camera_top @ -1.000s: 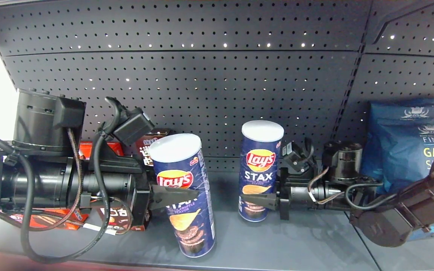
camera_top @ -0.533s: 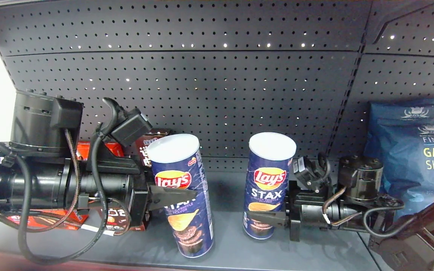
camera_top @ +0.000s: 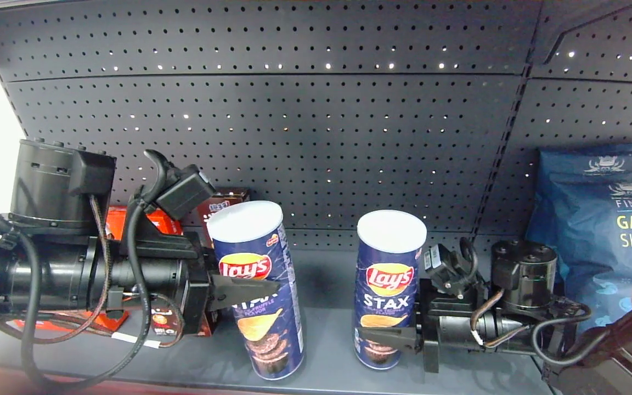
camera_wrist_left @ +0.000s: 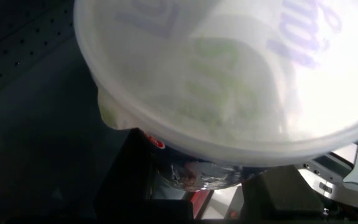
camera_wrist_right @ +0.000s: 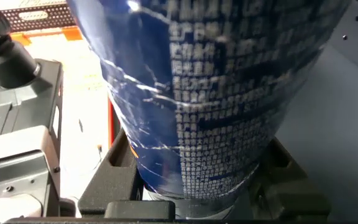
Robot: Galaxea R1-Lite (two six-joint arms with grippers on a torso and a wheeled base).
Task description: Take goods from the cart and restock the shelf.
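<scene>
The right gripper [camera_top: 384, 337], clamped on the right chip can [camera_top: 390, 274], has brought it lower and nearer the front of the shelf [camera_top: 327, 351] than a second ago, upright. The left gripper [camera_top: 253, 289] grasps the tilted left can [camera_top: 250, 247], now slightly further left.

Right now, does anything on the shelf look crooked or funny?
Yes. The left can leans, its white lid tipped toward the left gripper that clamps it, near the shelf front edge. The right can, clamped by the right gripper, stands almost straight. Nothing looks spilled or dented.
</scene>
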